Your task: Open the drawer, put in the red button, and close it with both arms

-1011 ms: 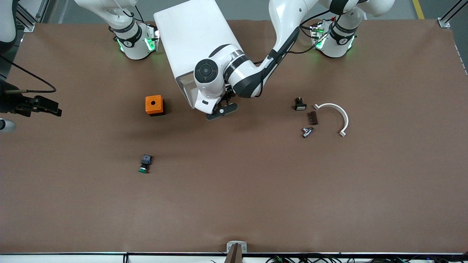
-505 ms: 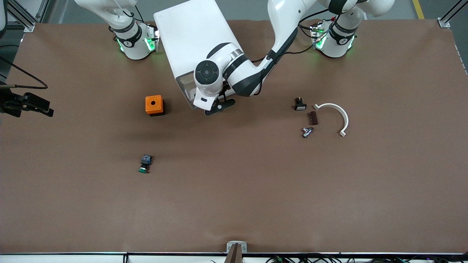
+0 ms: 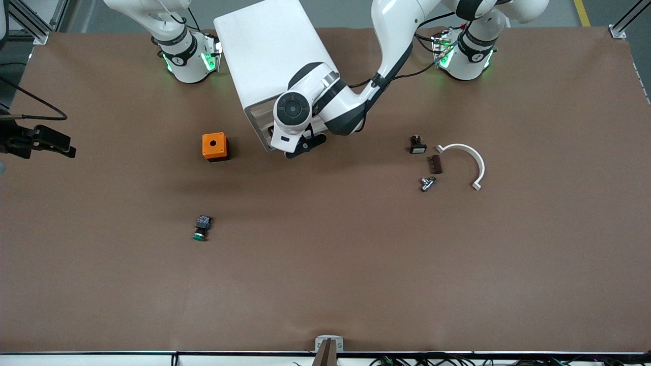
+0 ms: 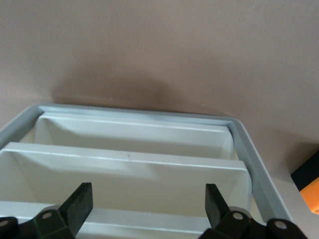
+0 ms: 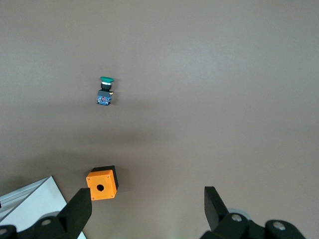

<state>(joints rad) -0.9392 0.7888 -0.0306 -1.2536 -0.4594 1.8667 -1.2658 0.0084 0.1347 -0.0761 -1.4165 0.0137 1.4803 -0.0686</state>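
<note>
The white cabinet (image 3: 269,56) stands between the arms' bases, its stacked drawers (image 4: 129,164) set in a grey frame. My left gripper (image 3: 304,146) hangs right in front of that drawer face. In the left wrist view the left gripper (image 4: 148,206) is open, its fingertips (image 4: 80,201) on either side of a drawer edge and holding nothing. My right gripper (image 3: 63,147) hovers high over the right arm's end of the table. The right wrist view shows it (image 5: 147,209) open and empty. The red button is out of view.
An orange box with a hole (image 3: 214,146) sits beside the cabinet front, and a green-capped button (image 3: 202,227) lies nearer the front camera. Toward the left arm's end lie a white curved piece (image 3: 478,158), a small black part (image 3: 417,145), a brown piece (image 3: 435,164) and a metal part (image 3: 427,183).
My left gripper has drawn in closer to the cabinet's drawer face. The right gripper has risen slightly.
</note>
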